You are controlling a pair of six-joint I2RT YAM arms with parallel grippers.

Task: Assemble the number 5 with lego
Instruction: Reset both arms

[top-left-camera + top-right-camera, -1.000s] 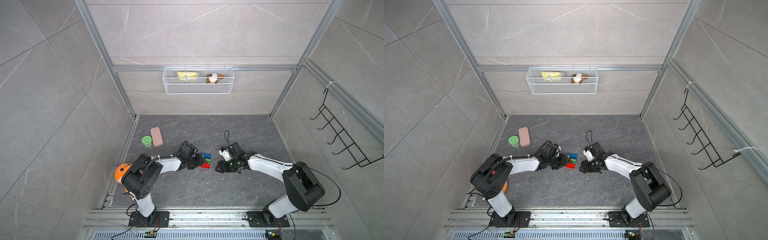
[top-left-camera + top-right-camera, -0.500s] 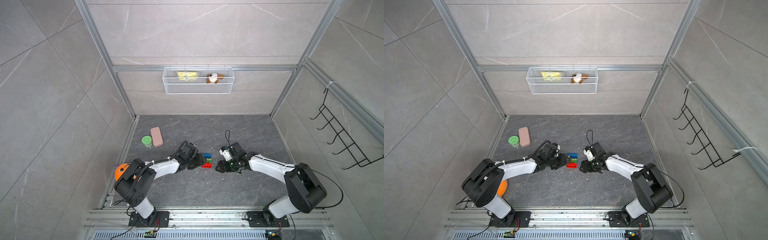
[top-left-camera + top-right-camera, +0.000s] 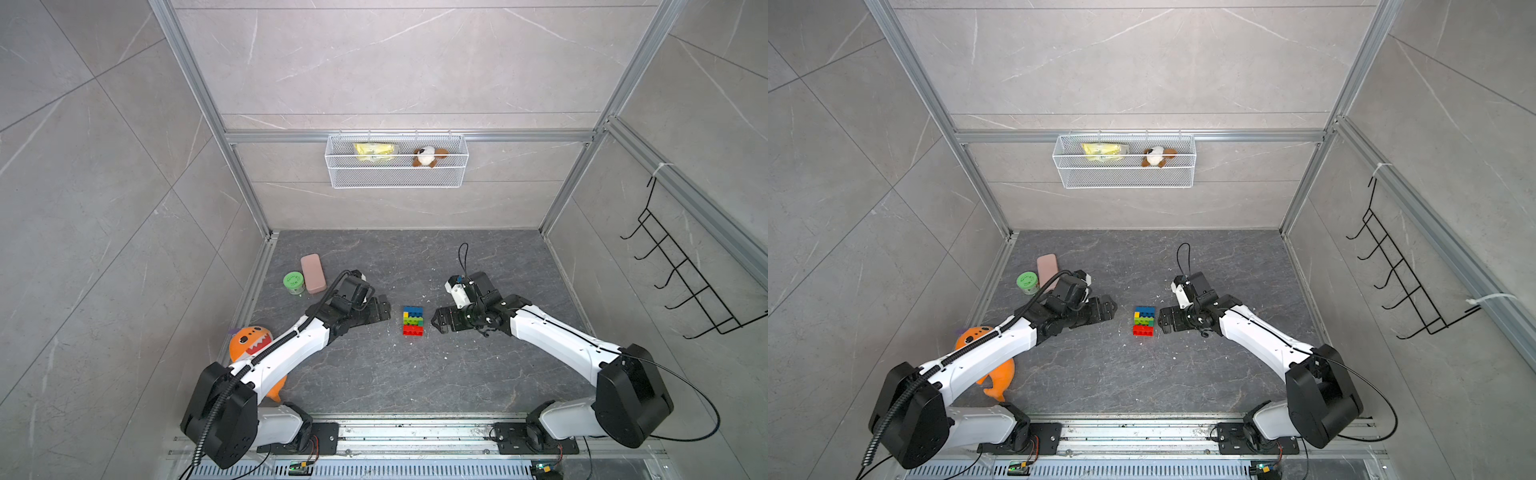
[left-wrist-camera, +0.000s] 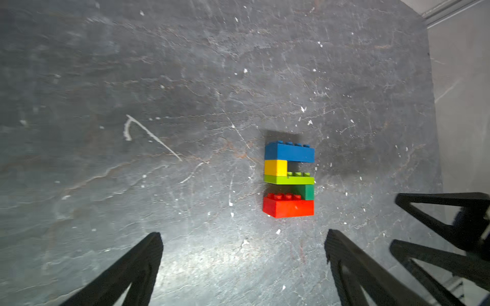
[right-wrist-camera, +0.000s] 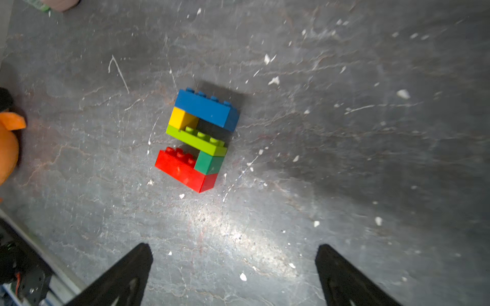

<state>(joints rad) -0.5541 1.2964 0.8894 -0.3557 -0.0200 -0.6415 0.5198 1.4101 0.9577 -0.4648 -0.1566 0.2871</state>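
At the left edge of the dark grey desk [image 3: 374, 374] there is an orange plush shark [image 3: 249, 343]. Farther back stand a round green tub [image 3: 294, 281] and a pink block [image 3: 313, 273] with rounded corners, just beside each other.

The left claw [image 3: 386, 309] is well above the desk with its two black fingers spread wide, and nothing is between them. The number 5 [image 3: 413, 320] lies below and beyond its tips, not touching them. It is in the middle of the desk, between the two claws. The right claw [image 3: 435, 321] is well above the desk on the other side, also spread wide and empty.

The figure lies flat on its side and all five bricks are joined. In the left wrist view the rows are a long blue brick [image 4: 289, 153], a short yellow brick [image 4: 275, 167] at one end, a long and thinner lime-green brick [image 4: 289, 180], a short dark-green brick [image 4: 306, 191] at the opposite end, and a long red brick [image 4: 288, 208]. The plastic is smooth and a little shiny, with round studs on the edges.

The desk looks like stone with pale veins and scratches, and small white crumbs [image 5: 403, 93] lie on it. A white wire basket [image 3: 397, 178] hangs on the back wall, and a black hook rack [image 3: 685, 282] on the right wall.
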